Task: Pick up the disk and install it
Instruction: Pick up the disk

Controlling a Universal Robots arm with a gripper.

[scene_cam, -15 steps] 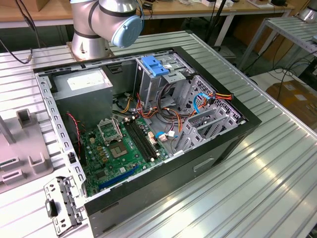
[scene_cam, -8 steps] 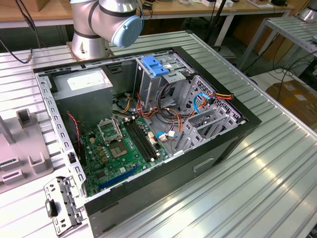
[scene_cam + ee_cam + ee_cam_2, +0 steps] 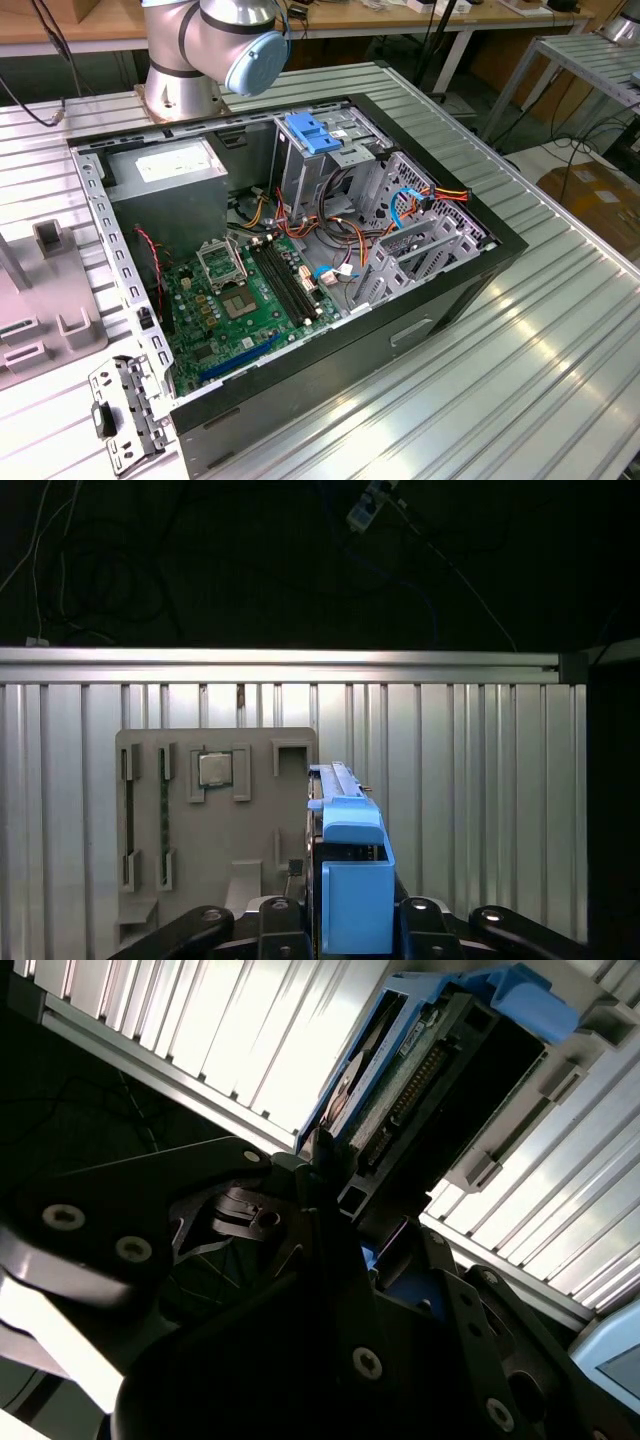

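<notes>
Ribbed table (image 3: 480,780) under disk (image 3: 345,825) in pincer (image 3: 350,915)

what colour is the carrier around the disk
Blue; the carrier shows best in the first wrist view.

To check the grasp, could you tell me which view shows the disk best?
The second wrist view: the disk shows its connector edge and blue carrier. The first wrist view shows it end-on, clamped in the hand.

In the first wrist view, the edge cuts off the claw (image 3: 350,920) and disk (image 3: 350,855).
</notes>
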